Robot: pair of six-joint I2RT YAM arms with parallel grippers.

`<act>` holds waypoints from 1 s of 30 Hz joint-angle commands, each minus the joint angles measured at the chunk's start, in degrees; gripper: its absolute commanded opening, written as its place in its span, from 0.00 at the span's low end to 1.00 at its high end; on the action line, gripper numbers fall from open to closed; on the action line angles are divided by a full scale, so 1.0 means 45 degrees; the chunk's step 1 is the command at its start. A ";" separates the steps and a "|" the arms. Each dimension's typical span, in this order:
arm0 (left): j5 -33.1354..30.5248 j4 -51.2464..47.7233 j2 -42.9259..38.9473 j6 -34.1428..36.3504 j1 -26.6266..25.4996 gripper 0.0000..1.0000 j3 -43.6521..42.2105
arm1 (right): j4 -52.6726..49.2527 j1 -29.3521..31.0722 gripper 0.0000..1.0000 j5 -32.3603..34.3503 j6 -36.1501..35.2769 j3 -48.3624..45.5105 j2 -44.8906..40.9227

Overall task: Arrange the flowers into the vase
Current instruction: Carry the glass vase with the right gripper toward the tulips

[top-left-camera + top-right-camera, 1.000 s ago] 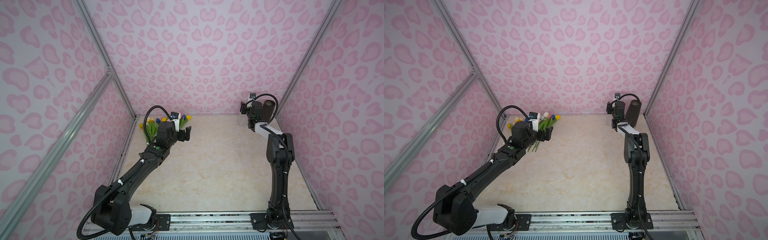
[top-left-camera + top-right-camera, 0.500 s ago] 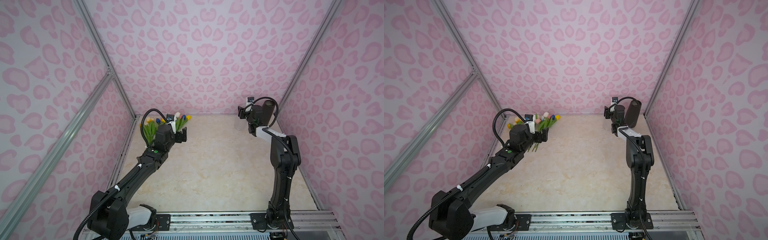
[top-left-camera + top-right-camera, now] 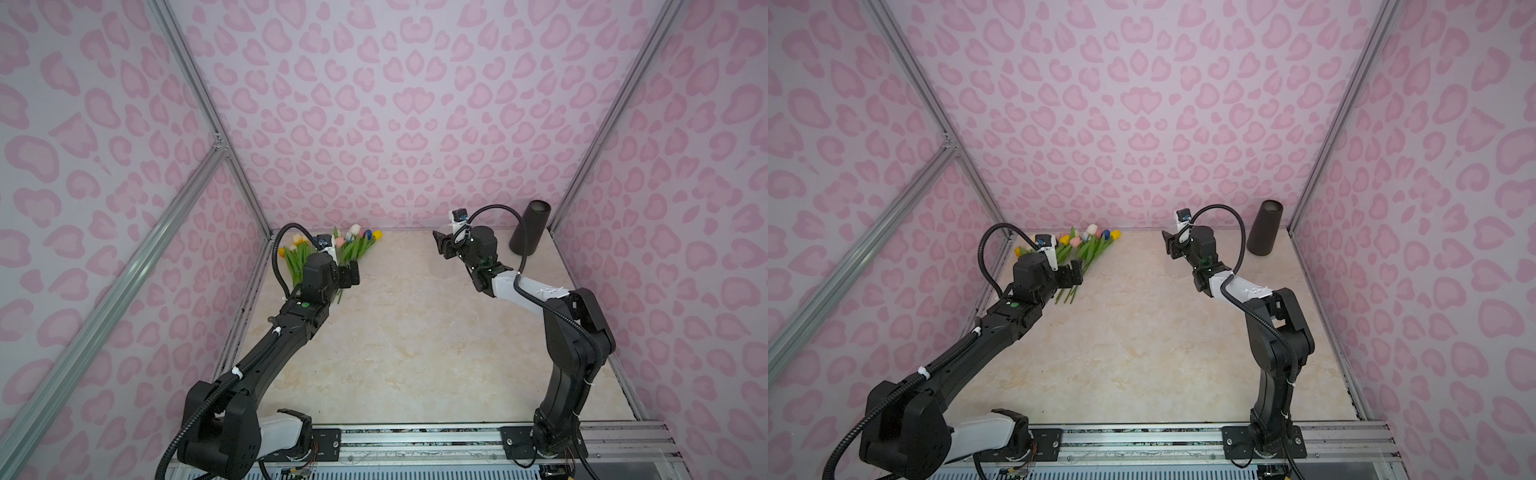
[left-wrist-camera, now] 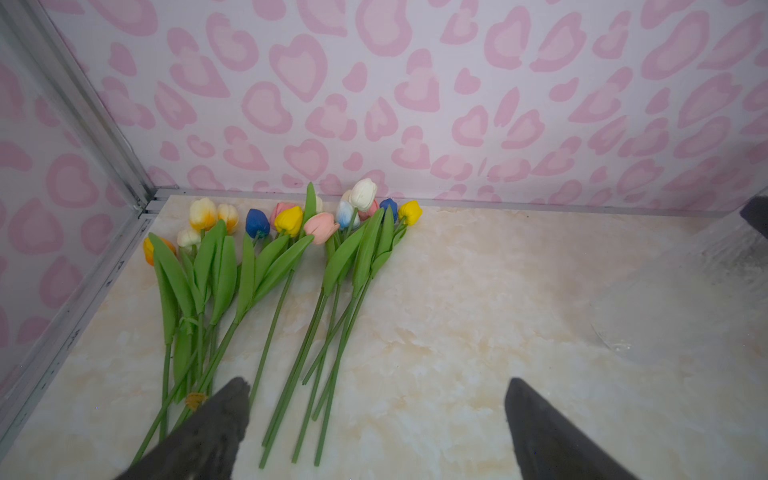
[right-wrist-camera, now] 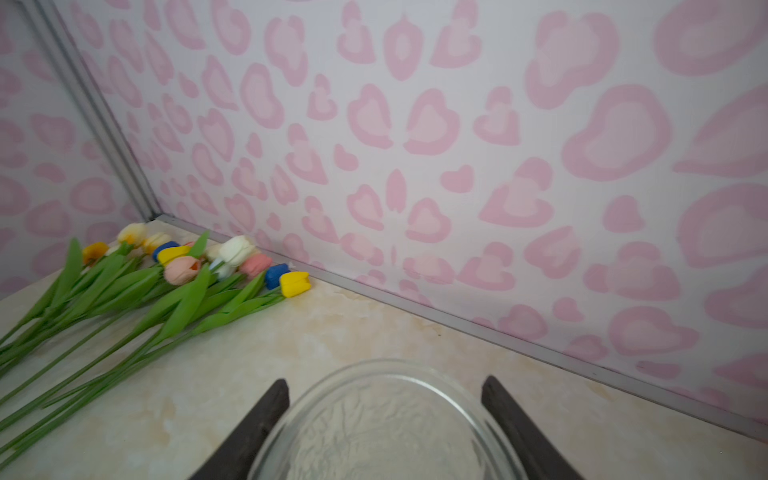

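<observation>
A: All flowers (image 4: 291,257) lie flat on the table (image 3: 415,332) in the far left corner, heads to the back wall; none in any container yet; left gripper (image 4: 376,386) hangs over the stem ends, jaws wide, empty

B: Risk there?

A: The stems (image 4: 332,374) cross and overlap; jaws that wide span several, so a close likely takes a clump or pinches a leaf; one finger (image 4: 208,428) sits above the left cluster, so coming down may trap stems under it rather than between; thin stems, heavy heads; a hold near the ends would let a head swing

B: Other side?

A: There the right gripper (image 5: 385,381) is closed on the vase (image 5: 386,428); clear glass, rim between the fingers, toward the back of the table; smooth glass, so slip or twist is my worry if a stem pushes the rim; cannot tell whether its base rests on the table

B: Contents?

A: Vase empty, no stem seen through the mouth; dark cylinder (image 3: 530,226) upright in the far right corner, apart from both arms, nothing sticking out, inside too dark to read; leaves flare wide and may catch the rim on entry
</observation>
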 commanded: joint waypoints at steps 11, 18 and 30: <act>0.0270 0.0045 -0.0768 -0.0073 0.0654 0.97 -0.0939 | 0.0990 0.2458 0.35 0.0549 -0.0106 0.0376 0.0500; 0.0502 0.0004 -0.0141 -0.0010 0.0792 0.97 -0.0596 | 0.0490 0.2802 0.37 0.0713 -0.0299 0.0260 0.0635; 0.0506 -0.0065 0.0111 0.0087 0.0767 0.97 -0.0411 | 0.0868 0.2796 0.64 0.1256 -0.0613 -0.0146 0.0773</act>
